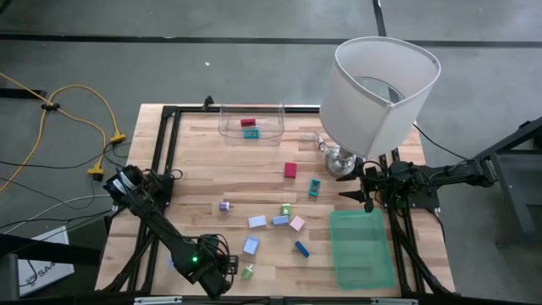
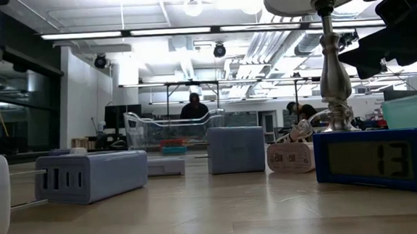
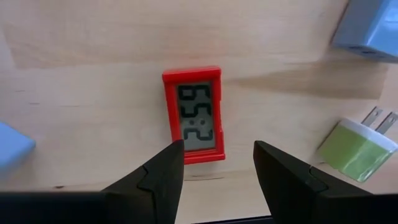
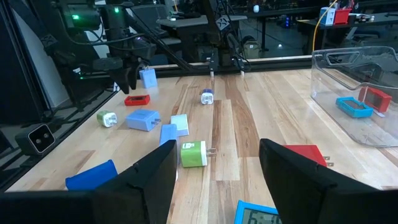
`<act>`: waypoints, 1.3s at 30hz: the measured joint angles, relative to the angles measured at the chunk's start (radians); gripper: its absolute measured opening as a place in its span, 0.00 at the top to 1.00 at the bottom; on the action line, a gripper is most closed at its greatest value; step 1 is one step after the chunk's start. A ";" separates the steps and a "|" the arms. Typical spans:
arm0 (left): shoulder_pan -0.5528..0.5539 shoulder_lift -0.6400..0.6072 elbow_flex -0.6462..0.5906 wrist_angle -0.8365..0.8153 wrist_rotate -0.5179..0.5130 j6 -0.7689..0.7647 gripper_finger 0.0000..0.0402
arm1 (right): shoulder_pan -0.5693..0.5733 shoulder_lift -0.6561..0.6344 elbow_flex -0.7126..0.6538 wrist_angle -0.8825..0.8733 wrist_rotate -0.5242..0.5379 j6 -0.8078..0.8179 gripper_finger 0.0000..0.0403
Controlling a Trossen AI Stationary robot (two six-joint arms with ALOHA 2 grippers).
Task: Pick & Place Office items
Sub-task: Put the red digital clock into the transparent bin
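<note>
Left gripper (image 3: 214, 163): open, empty, hovering above the red clock (image 3: 194, 114), which lies flat just ahead of its fingertips.
Risk: green plug (image 3: 356, 148) beside one finger may get nudged.
Right gripper (image 4: 216, 163): open, empty, waiting by the lamp (image 1: 378, 95).

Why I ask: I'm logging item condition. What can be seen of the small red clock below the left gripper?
The red clock is a small rectangular digital display: a glossy, plastic-looking red frame around a grey screen with dark digits. It lies flat, face up, on the wooden table and looks intact. Nothing appears to touch it. The open left gripper hovers over one short end, with a finger to either side.
</note>
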 joint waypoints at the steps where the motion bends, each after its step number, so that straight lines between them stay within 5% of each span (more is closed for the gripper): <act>1: 0.001 0.000 0.000 0.000 -0.001 -0.010 0.54 | 0.000 0.000 0.000 0.000 0.000 0.000 0.47; 18: 0.002 0.000 -0.004 -0.009 -0.004 -0.069 0.53 | 0.000 0.000 0.000 0.000 0.000 0.000 0.47; 29: 0.002 0.000 -0.004 -0.008 -0.003 -0.075 0.40 | 0.000 0.000 0.000 0.000 0.000 0.000 0.47; 39: 0.015 0.012 -0.004 -0.003 0.156 -0.160 0.39 | 0.000 0.000 0.000 0.000 0.000 0.000 0.47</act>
